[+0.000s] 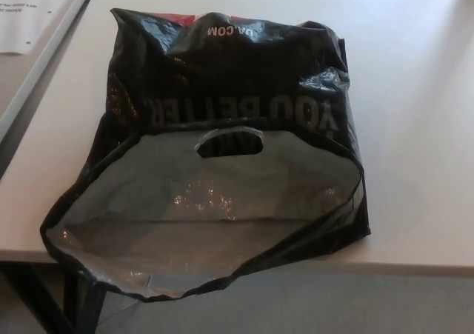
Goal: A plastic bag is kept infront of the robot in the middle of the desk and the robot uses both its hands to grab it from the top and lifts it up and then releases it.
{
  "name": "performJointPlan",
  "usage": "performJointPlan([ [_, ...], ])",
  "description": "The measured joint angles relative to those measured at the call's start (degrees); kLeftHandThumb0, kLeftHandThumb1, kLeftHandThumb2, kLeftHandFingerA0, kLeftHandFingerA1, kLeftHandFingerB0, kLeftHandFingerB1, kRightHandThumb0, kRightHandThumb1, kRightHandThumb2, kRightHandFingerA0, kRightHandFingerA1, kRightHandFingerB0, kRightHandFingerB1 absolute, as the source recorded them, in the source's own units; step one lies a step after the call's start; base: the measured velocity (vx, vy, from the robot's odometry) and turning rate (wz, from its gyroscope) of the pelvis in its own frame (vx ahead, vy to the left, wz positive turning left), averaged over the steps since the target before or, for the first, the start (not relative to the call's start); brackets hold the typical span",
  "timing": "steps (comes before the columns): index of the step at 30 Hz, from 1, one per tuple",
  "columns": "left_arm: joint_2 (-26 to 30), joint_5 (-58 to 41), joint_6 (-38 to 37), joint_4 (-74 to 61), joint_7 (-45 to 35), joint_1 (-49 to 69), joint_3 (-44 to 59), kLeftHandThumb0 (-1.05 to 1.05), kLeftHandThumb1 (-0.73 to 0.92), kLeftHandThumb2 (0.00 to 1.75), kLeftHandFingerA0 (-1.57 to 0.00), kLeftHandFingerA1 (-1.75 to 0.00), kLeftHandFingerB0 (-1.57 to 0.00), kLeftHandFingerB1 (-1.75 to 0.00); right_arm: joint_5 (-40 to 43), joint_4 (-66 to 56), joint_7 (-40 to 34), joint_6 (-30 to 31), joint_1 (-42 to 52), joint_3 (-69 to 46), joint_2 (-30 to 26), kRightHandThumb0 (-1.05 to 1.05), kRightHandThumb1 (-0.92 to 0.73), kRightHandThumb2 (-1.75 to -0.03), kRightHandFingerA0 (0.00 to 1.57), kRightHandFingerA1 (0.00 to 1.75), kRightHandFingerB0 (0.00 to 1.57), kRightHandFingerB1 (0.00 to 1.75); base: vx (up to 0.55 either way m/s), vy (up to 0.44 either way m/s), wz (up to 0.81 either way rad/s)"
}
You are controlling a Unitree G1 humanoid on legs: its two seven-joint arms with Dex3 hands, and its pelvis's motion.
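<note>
A pale desk (415, 127) is seen filling most of the head view. On it, in the middle, a black plastic bag (222, 75) is laid flat with its mouth turned toward the near edge of the desk and hanging slightly over that edge. The mouth is spread wide, and the grey inner lining (200, 208) is exposed. A cut-out handle (230, 142) is seen at the upper rim of the mouth. White lettering is printed upside down above the handle. Neither robot hand is shown, so the state of the fingers cannot be told.
</note>
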Motion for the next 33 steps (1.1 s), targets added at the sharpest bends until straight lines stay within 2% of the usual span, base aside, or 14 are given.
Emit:
performJointPlan([
  [4,-0.2,-1.53,-3.76,-5.66,-0.42,4.21,1.4,-0.17,0.38,0.86,-0.54,-0.64,-0.18,-0.5,-0.02,-6.47,-0.01,-3.06,3.89,0.01,0.0,-0.2,-0.38,-0.84,0.41,0.62,0.06,0.46,0.0,0.0,0.0],
  [5,-0.23,-1.8,-4.51,-6.76,-0.53,4.9,1.63,-0.23,0.56,0.56,-0.64,-0.45,-0.3,-0.33,-0.02,-7.65,-0.01,-3.68,4.53,0.01,0.0,-0.32,-0.48,-0.61,0.36,0.48,0.1,0.31,0.0,0.0,0.0],
  [9,-0.38,-3.62,-8.52,-12.24,-1.17,8.44,2.83,-0.2,0.54,0.56,-0.66,-0.46,-0.31,-0.33,-0.04,-13.37,-0.03,-6.9,7.96,0.01,0.01,-0.23,-0.53,-0.56,0.21,0.39,0.01,0.2,0.0,0.0,0.0],
  [10,-0.41,-3.96,-9.38,-13.34,-1.33,9.17,3.06,-0.21,0.55,0.56,-0.64,-0.45,-0.31,-0.33,-0.1,-14.4,-0.07,-7.61,8.6,0.02,0.01,-0.26,-0.45,-0.7,0.12,0.45,0.0,0.14,0.0,0.0,0.0],
  [11,-0.42,-4.38,-10.28,-14.44,-1.57,9.85,3.34,-0.14,0.39,0.86,-0.48,-0.62,-0.19,-0.5,-0.22,-15.46,-0.12,-8.37,9.23,0.02,0.02,-0.37,-0.44,-0.66,0.11,0.41,0.05,0.17,0.0,0.0,0.0],
  [12,-0.42,-5.07,-11.47,-15.8,-1.86,10.73,3.62,-0.14,0.39,0.86,-0.48,-0.62,-0.19,-0.5,-0.46,-16.62,-0.29,-9.47,9.97,-0.02,0.06,-0.37,-0.44,-0.66,0.11,0.41,0.05,0.17,0.0,0.0,0.0],
  [17,-0.75,-7.48,-15.8,-20.0,-2.87,13.42,4.22,-0.08,0.39,0.86,-0.46,-0.61,-0.19,-0.5,-1.76,-19.15,-1.59,-13.66,11.87,-0.99,1.12,-0.37,-0.44,-0.63,0.15,0.38,0.07,0.18,0.0,0.0,0.0],
  [18,-0.9,-7.86,-16.53,-20.68,-2.96,13.82,4.42,-0.08,0.54,0.57,-0.55,-0.44,-0.31,-0.34,-1.9,-19.64,-1.77,-14.34,12.1,-1.29,1.35,-0.33,-0.47,-0.56,0.28,0.36,0.07,0.2,0.0,0.0,0.0],
  [22,-1.33,-9.57,-19.85,-23.78,-3.26,14.45,5.96,-0.09,0.55,0.56,-0.59,-0.43,-0.32,-0.33,-2.32,-21.78,-2.55,-16.85,11.63,-3.17,1.77,-0.35,-0.45,-0.66,0.1,0.38,0.05,0.16,0.0,0.0,0.0],
  [24,-1.44,-10.51,-21.69,-25.92,-3.29,14.44,7.42,-0.13,0.55,0.56,-0.58,-0.43,-0.32,-0.32,-2.52,-23.33,-2.9,-17.86,10.69,-4.35,1.78,-0.31,-0.51,-0.55,0.11,0.28,0.0,0.2,0.0,0.0,0.0],
  [26,-1.43,-11.6,-22.97,-28.66,-3.34,14.38,9.09,-0.13,0.53,0.56,-0.6,-0.44,-0.32,-0.33,-2.75,-24.96,-3.11,-18.33,9.13,-5.35,1.77,-0.33,-0.43,-0.69,0.08,0.37,0.01,0.14,0.0,0.0,0.0],
  [27,-1.36,-12.35,-23.77,-30.82,-3.32,14.09,10.7,-0.11,0.36,0.85,-0.49,-0.63,-0.19,-0.51,-2.94,-25.95,-3.32,-18.6,7.56,-6.0,1.77,-0.35,-0.44,-0.69,0.09,0.39,0.0,0.14,0.0,0.0,0.0],
  [28,-1.28,-12.96,-24.43,-32.55,-3.28,13.69,12.14,-0.16,0.53,0.55,-0.58,-0.43,-0.32,-0.33,-3.18,-26.69,-3.51,-18.81,6.03,-6.55,1.76,-0.36,-0.5,-0.55,0.17,0.31,0.0,0.2,0.0,0.0,0.0],
  [33,0.15,-16.82,-27.23,-43.17,-2.65,10.58,20.93,-0.18,0.52,0.56,-0.55,-0.41,-0.33,-0.32,-5.18,-29.35,-5.28,-19.81,-4.18,-10.04,1.76,-0.37,-0.4,-0.67,0.07,0.39,0.04,0.11,0.0,0.0,0.0],
])
